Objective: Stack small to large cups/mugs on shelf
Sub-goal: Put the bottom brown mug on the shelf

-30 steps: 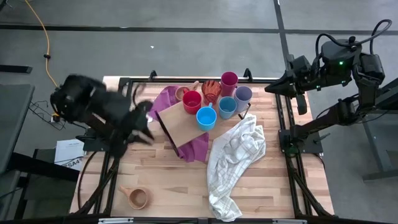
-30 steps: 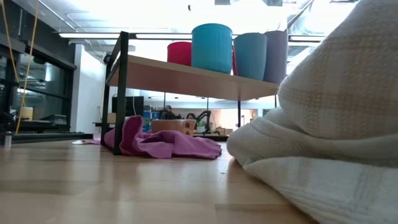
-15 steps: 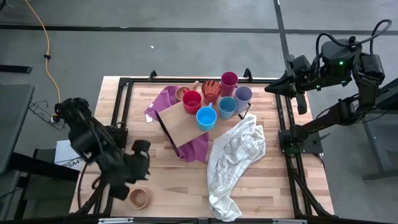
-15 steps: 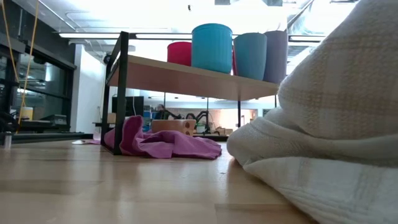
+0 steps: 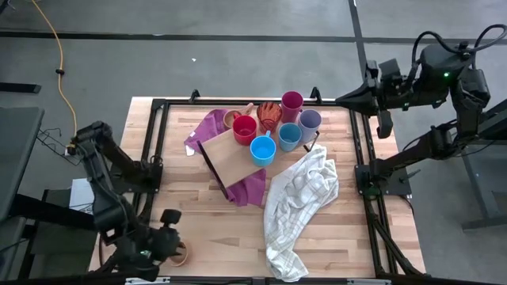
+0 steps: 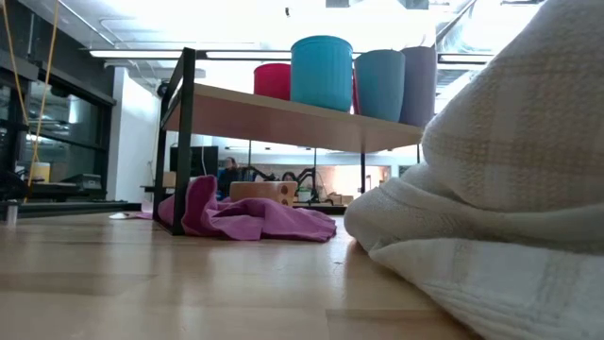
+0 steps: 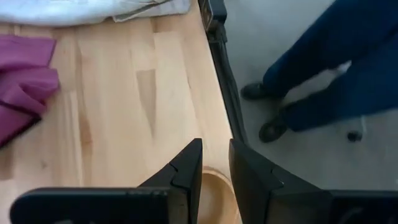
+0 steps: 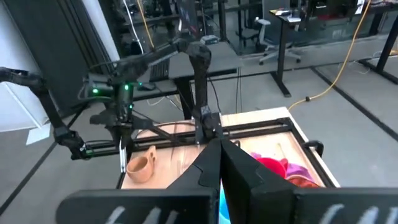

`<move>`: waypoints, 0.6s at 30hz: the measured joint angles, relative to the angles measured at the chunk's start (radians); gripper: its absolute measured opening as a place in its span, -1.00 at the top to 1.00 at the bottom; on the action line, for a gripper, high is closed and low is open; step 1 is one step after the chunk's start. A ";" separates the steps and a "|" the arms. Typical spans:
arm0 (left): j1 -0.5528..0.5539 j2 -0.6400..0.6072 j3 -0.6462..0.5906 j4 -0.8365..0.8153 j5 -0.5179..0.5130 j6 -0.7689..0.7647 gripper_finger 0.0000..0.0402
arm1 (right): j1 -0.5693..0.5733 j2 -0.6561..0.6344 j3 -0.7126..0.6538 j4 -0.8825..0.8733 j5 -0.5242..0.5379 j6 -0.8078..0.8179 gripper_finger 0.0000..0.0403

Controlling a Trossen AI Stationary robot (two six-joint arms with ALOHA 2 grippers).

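Six cups stand bunched on the shelf (image 5: 230,158) at upper centre of the high view: a magenta tumbler (image 5: 291,103), a lavender tumbler (image 5: 310,121), two blue cups (image 5: 263,149), a red mug (image 5: 245,128) and an orange-red one (image 5: 270,115), with a tan mug (image 5: 232,118) just left of them. In the low view we see the shelf's board on its black frame, the cups along its top edge. A purple cloth (image 5: 245,188) lies under and beside the shelf, and a white checked towel (image 5: 299,202) spreads over the bench (image 5: 206,226) at lower centre right.

Our left hand (image 5: 168,244) hangs at the lower left of the high view, right over another tan mug (image 5: 179,254) near the bench's front edge. In the left wrist view its fingers (image 7: 186,171) stand slightly apart, gripping nothing, the mug's rim (image 7: 214,193) showing between them. A person's dark trousers and shoes show on the floor beyond.

Our right hand (image 5: 342,100) waits at upper right, off the bench's edge, fingers pressed together and empty.
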 joint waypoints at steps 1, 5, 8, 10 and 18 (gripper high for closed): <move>-0.022 -0.016 -0.034 0.028 -0.030 -0.033 0.65 | 0.000 0.000 0.000 0.000 0.001 -0.004 1.00; -0.095 -0.085 -0.150 0.114 -0.167 -0.148 0.65 | 0.000 -0.023 -0.028 -0.009 0.002 -0.008 1.00; -0.132 -0.128 -0.206 0.128 -0.246 -0.212 0.65 | 0.000 -0.085 -0.137 0.002 0.040 0.003 1.00; -0.151 -0.149 -0.233 0.129 -0.296 -0.248 0.65 | 0.000 -0.158 -0.258 0.058 0.077 0.032 1.00; -0.201 -0.176 -0.329 0.156 -0.321 -0.343 0.65 | 0.000 -0.436 -0.713 0.496 0.046 0.158 1.00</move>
